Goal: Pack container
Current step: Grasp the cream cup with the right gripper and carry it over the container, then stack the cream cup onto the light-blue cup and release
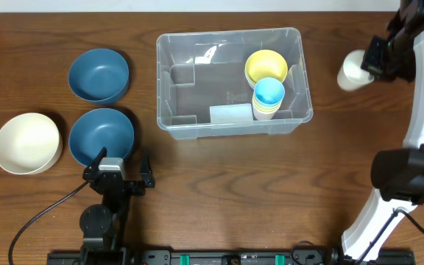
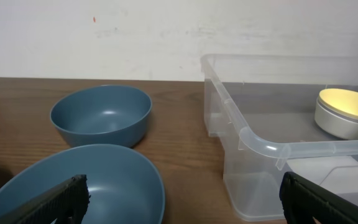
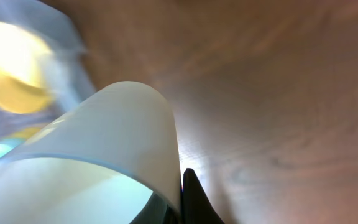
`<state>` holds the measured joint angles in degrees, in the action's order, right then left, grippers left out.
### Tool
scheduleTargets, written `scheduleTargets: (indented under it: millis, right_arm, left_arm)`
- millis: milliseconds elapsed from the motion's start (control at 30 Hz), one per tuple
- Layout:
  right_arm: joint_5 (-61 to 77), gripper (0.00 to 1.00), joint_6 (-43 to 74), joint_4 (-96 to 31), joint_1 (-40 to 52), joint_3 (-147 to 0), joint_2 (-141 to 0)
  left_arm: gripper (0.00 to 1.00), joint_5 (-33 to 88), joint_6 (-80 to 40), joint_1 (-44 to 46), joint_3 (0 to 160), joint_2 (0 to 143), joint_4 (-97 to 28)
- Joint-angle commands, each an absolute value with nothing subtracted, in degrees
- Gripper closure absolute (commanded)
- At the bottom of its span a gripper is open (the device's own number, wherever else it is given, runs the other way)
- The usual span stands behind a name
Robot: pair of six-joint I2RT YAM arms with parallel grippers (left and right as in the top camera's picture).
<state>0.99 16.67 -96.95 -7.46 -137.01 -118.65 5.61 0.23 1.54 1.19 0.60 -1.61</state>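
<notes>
The clear container (image 1: pixel 227 35) sits mid-table and holds a yellow bowl (image 1: pixel 265 66) and a stack of cups with a light blue cup (image 1: pixel 269 92) on top. To the right of the container, above the table, my right gripper (image 1: pixel 374 62) is shut on the rim wall of a white cup (image 1: pixel 353 72). In the right wrist view the white cup (image 3: pixel 123 124) fills the lower left of the frame, its wall pinched by my right gripper (image 3: pixel 180 186). My left gripper (image 1: pixel 121 160) stands open at the near blue bowl (image 1: pixel 101 136). In the left wrist view the container (image 2: pixel 260 146) lies to the right.
A second blue bowl (image 1: pixel 99 75) sits behind the near one, and a cream bowl (image 1: pixel 26 143) is at the far left. The left wrist view shows both blue bowls (image 2: pixel 101 115) and the yellow bowl (image 2: pixel 347 112) inside the container. A white label (image 1: pixel 230 114) lies on the container floor.
</notes>
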Motion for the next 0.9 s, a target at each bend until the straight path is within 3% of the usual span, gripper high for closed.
scheduleTargets:
  millis: [0, 367, 867]
  right_arm:
    - [0.89, 0.99, 15.44, -97.3, -2.09, -143.63, -117.73]
    - [-6.02, 0.97, 20.08, -94.48, 18.13, -144.27, -117.49]
    - [-5.58, 0.99, 21.63, -93.51, 19.94, -132.25, -117.78]
  left_arm:
    - [0.02, 6.44, 0.97, 1.26, 0.23, 0.23, -3.6]
    - [0.02, 6.44, 0.97, 1.26, 0.23, 0.23, -3.6]
    - [0.02, 6.44, 0.97, 1.26, 0.23, 0.23, -3.6]
